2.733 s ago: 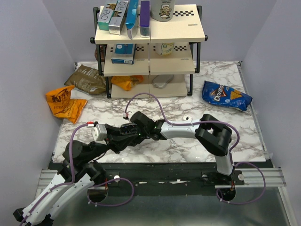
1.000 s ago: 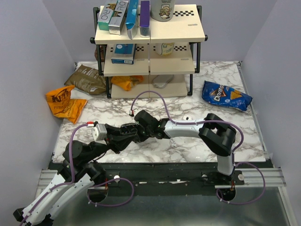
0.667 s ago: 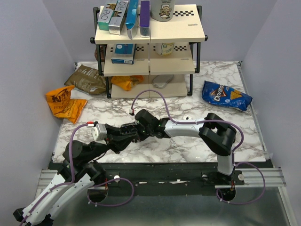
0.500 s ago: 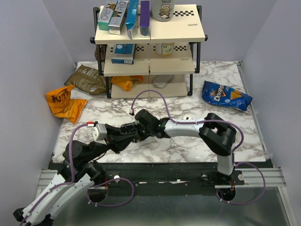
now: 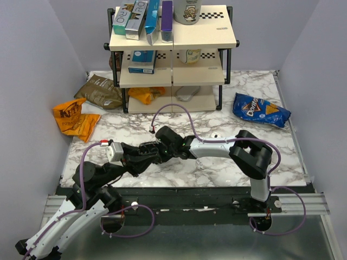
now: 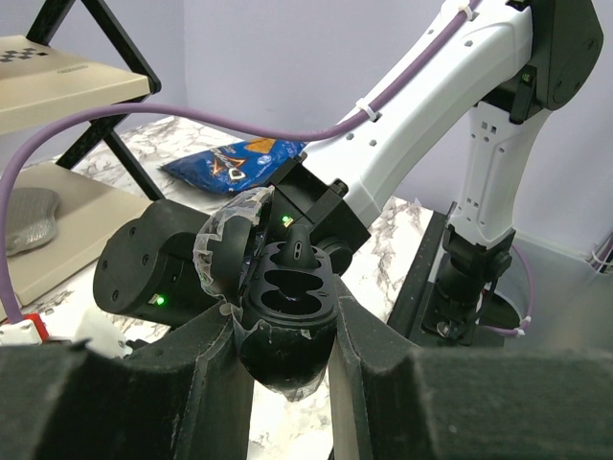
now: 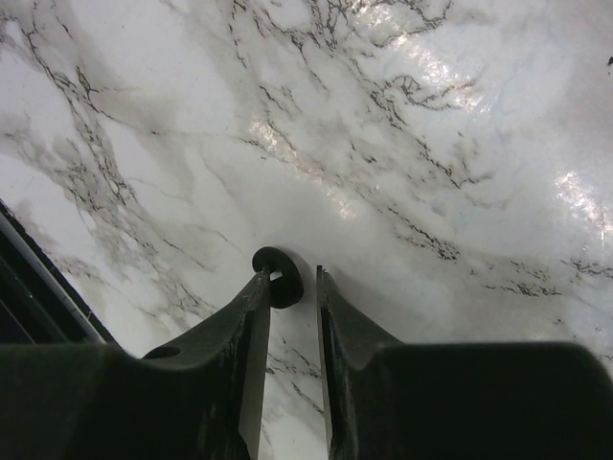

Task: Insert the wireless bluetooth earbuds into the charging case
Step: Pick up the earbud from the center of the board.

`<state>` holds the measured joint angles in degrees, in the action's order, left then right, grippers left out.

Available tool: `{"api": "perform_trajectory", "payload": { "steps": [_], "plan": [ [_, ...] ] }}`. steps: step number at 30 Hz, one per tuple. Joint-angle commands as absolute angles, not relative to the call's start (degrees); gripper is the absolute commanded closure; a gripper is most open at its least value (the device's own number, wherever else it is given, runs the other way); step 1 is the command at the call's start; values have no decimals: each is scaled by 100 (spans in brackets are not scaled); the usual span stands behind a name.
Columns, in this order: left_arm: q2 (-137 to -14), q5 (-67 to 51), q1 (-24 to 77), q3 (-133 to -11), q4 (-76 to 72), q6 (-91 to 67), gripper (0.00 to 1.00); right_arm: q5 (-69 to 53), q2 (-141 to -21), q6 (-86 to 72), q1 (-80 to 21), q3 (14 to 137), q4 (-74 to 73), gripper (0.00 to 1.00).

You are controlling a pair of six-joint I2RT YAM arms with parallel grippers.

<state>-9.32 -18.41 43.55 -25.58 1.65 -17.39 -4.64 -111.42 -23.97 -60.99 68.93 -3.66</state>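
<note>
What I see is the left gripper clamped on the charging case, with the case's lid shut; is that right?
Not quite: the lid is open, tipped back so the case's inside shows. The rest holds: the left gripper is clamped on the charging case. The left wrist view shows it.

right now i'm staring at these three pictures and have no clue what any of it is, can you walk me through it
These are two robot arms bolted to a marble table, each ending in a two-finger gripper. The wide picture looks down from above and behind them; the other two come from cameras on the wrists. The left gripper is shut on an open black case. The right gripper has a tiny black bud at its tips; whether it grips it I cannot tell. Farther back stand a rack of boxes and some snack bags.
</note>
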Motion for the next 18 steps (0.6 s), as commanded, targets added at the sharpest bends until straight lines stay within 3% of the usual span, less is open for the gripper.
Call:
{"api": "perform_trajectory", "payload": {
  "steps": [1, 11, 14, 18],
  "plan": [
    [-923, -1793, 4342, -2531, 132, -1811, 100, -422, -11294, -2355, -6082, 6935, -624, 64],
    [-940, -1811, 4342, -2531, 105, -1802, 100, -615, -11452, -2338, -6091, 7031, -659, 61],
    [-940, -1802, 4342, -2531, 123, -1802, 100, -633, -11461, -2338, -6082, 7040, -659, 67],
    [-940, -1802, 4342, -2531, 123, -1802, 100, -607, -11426, -2338, -6091, 7023, -642, 84]
  ]
}}
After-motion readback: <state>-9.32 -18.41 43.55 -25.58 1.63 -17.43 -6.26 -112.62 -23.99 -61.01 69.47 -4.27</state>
